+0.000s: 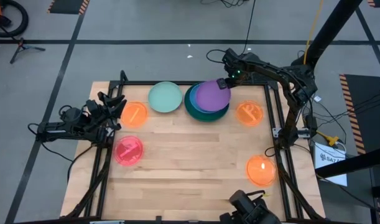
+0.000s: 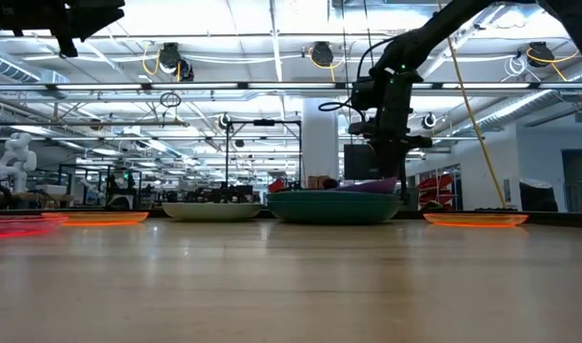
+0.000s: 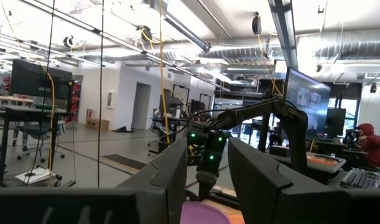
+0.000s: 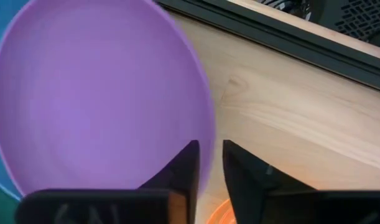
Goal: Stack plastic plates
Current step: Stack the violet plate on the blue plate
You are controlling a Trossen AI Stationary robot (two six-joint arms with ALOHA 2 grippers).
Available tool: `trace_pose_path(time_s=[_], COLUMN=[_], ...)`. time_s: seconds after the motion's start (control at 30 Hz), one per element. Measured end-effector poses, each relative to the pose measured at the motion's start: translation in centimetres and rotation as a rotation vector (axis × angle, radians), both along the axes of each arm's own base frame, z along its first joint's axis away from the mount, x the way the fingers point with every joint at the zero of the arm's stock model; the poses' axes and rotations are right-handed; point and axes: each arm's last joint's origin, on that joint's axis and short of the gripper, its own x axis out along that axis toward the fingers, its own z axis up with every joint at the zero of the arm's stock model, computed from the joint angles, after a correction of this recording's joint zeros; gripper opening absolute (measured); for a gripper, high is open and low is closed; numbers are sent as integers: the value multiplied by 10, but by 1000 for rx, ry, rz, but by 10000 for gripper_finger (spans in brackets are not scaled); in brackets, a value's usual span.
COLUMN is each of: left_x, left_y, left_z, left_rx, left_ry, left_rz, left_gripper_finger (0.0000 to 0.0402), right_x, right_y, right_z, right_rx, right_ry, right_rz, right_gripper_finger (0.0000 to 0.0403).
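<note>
A stack of larger plates (image 1: 206, 102) sits near the table's far edge: dark green at the bottom, blue (image 1: 191, 94) above it, and the purple plate (image 1: 212, 95) on top, shifted toward the far right. My right gripper (image 1: 224, 83) is opening at the purple plate's far-right rim. A mint plate (image 1: 165, 98) lies flat to the left of the stack. Three small orange plates (image 1: 134, 114) (image 1: 249, 113) (image 1: 262, 169) and a pink one (image 1: 129, 150) lie scattered. My left gripper (image 1: 115, 109) waits open at the left edge. My right gripper is slightly open around the purple plate's rim (image 4: 205, 146) on its far-right side, with one finger (image 4: 186, 165) over the plate's inner face and the other (image 4: 242, 171) outside the rim. The fingers come from above, pointing down. The plate lies on the blue plate, its far-right side slightly raised (image 2: 371, 186).
A black metal frame (image 1: 273, 109) runs along the table's left, right and far sides. A black object juts in at the near edge. Bare wood (image 1: 190, 162) fills the middle and near part of the table.
</note>
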Motion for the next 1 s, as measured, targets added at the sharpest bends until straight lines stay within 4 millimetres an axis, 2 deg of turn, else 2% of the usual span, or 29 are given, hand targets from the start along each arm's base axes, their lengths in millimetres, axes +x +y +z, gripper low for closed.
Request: trace_pose_path(time_s=[0.2,0.37,0.47,0.57,0.77,0.9,1.0], left_x=[0,0,0,1,2,3,3], left_y=[0,0,0,0,0,0,0], left_z=[0,0,-1,-2,-5,-7,-8], left_rx=[0,0,-1,-13,-47,-83,-107], left_ry=[0,3,10,17,35,29,31], left_rz=[0,0,-1,-6,-21,-35,-44], left_gripper_finger=[122,122,122,122,122,122,122], right_x=[2,13,25,44,76,87,90], right_y=[1,12,26,45,86,108,114], right_z=[0,1,7,21,53,53,38], right_rx=[-1,-13,-55,-176,-368,-454,-542], right_ry=[1,4,-4,-42,-234,-277,-229], right_rz=[10,103,208,330,502,566,537], right_gripper_finger=[105,115,115,115,115,114,102])
